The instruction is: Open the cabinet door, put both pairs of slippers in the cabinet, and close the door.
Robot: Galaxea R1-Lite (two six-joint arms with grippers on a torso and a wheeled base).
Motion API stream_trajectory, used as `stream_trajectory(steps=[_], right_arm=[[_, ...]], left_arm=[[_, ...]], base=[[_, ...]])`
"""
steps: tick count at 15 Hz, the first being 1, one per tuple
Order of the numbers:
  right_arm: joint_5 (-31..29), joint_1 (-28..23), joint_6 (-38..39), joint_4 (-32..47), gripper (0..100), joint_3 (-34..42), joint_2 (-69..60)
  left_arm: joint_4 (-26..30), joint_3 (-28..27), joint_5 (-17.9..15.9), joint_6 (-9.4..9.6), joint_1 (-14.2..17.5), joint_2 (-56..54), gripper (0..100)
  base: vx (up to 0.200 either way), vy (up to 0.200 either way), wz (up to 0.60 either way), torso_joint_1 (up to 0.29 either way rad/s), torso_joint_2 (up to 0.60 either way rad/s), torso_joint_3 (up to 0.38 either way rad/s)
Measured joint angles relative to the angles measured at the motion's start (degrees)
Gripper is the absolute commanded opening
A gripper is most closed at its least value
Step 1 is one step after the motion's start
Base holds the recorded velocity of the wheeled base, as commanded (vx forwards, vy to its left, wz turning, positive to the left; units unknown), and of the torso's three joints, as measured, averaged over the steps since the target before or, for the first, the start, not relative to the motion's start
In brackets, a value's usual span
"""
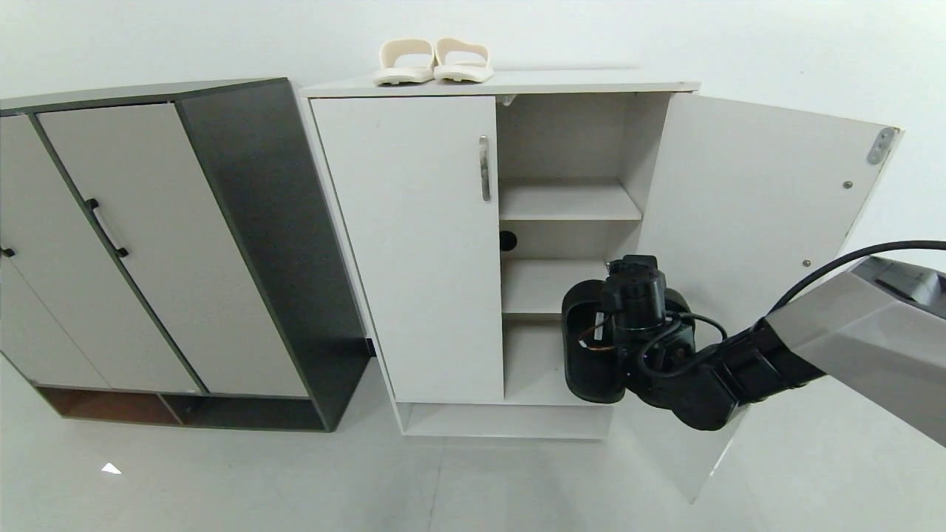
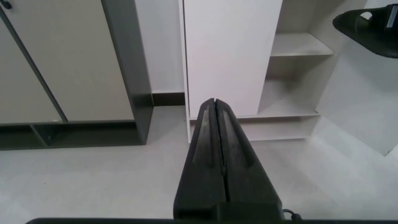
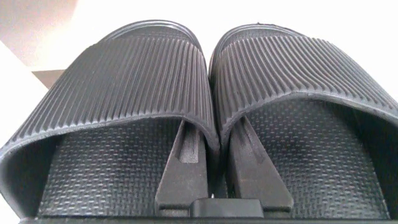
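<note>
My right gripper (image 1: 617, 343) is shut on a pair of black slippers (image 1: 591, 347), held together in front of the white cabinet's (image 1: 414, 244) open right half, level with the lower shelf. In the right wrist view the fingers (image 3: 183, 168) run under the ribbed straps, pinching the inner edges of the black slippers (image 3: 149, 81). A cream pair of slippers (image 1: 434, 61) rests on the cabinet top. The right door (image 1: 746, 222) is swung open; the left door is closed. My left gripper (image 2: 216, 109) is shut and empty, low over the floor before the cabinet.
A grey cabinet (image 1: 170, 251) with closed doors stands directly left of the white one. Three shelves (image 1: 565, 203) show inside the open half. Bare floor lies in front of both cabinets.
</note>
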Motion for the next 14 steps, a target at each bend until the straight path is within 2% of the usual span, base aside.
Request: stream_trajectory(steps=[4, 6, 9, 14], right_arm=[[5.03, 5.6, 0.17, -0.85, 0, 1.97, -1.56], [5.41, 7.86, 0.2, -1.12, 0, 2.62, -2.19], [4.97, 8.41, 0.2, -1.1, 0, 2.86, -2.36], [4.73, 8.44, 0.63, -1.16, 0, 3.02, -1.95]], left_arm=[[0.0, 0.0, -0.04, 0.02, -0.05, 0.0, 0], [0.0, 0.0, -0.04, 0.18, 0.0, 0.02, 0], [0.0, 0.0, -0.04, 0.24, 0.0, 0.05, 0], [-0.1, 0.0, 0.02, 0.05, 0.02, 0.0, 0]], base=[[0.0, 0.0, 0.0, 0.0, 0.0, 0.0], [0.0, 0.0, 0.0, 0.0, 0.0, 0.0], [0.0, -0.2, 0.0, -0.001, 0.0, 0.002], [0.0, 0.0, 0.0, 0.0, 0.0, 0.0]])
